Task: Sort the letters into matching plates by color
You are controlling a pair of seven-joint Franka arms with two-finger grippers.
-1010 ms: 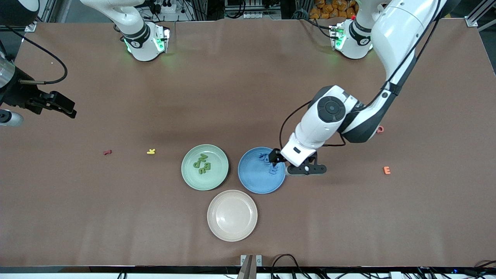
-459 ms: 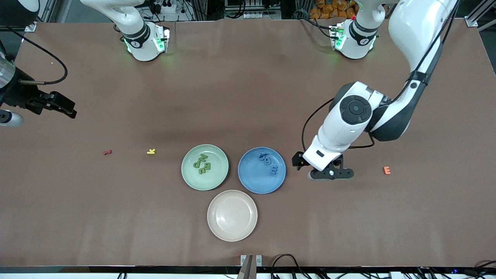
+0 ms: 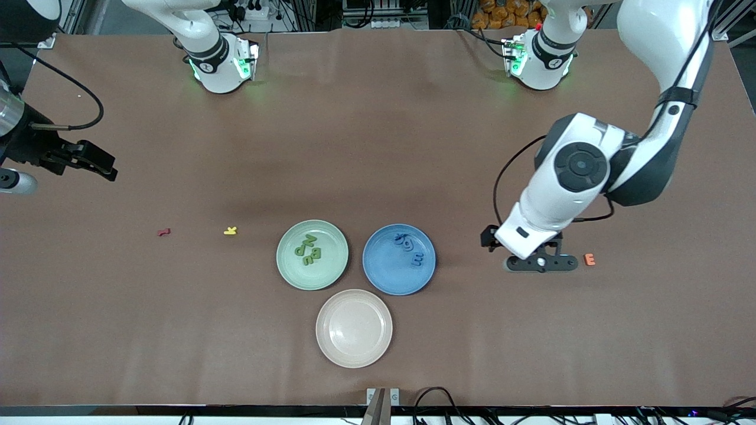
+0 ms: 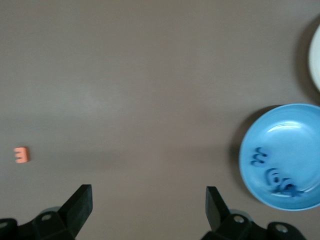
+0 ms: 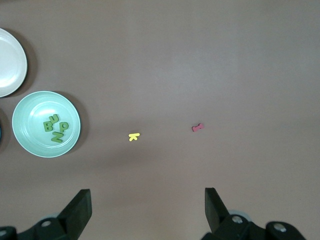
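Letters are already sorted: the green letters (image 3: 309, 250) lie bunched in the green plate (image 3: 312, 276), and the blue letters (image 3: 409, 247) lie in the blue plate (image 3: 390, 282), toward the rim nearest the left arm's end of the table. In the front view the blue ones blend into the plate and only an E shape reads clearly; the rounded ones beside it are hard to tell apart. The two plates sit just beside each other, with a cream plate (image 3: 354, 354) nearer the camera, between them.

The left hand (image 3: 531, 255) hangs over bare table (image 3: 378, 147) between the blue plate and an orange E (image 3: 589, 259), its fingers spread wide and holding nothing; the arm's white wrist hides most of it from the front. The right hand (image 3: 94, 165) waits over the right arm's end of the table, partly cut off by the frame edge, fingers apart and empty. A yellow letter (image 3: 230, 231) and a red letter (image 3: 163, 232) lie loose on the table, too small to read.
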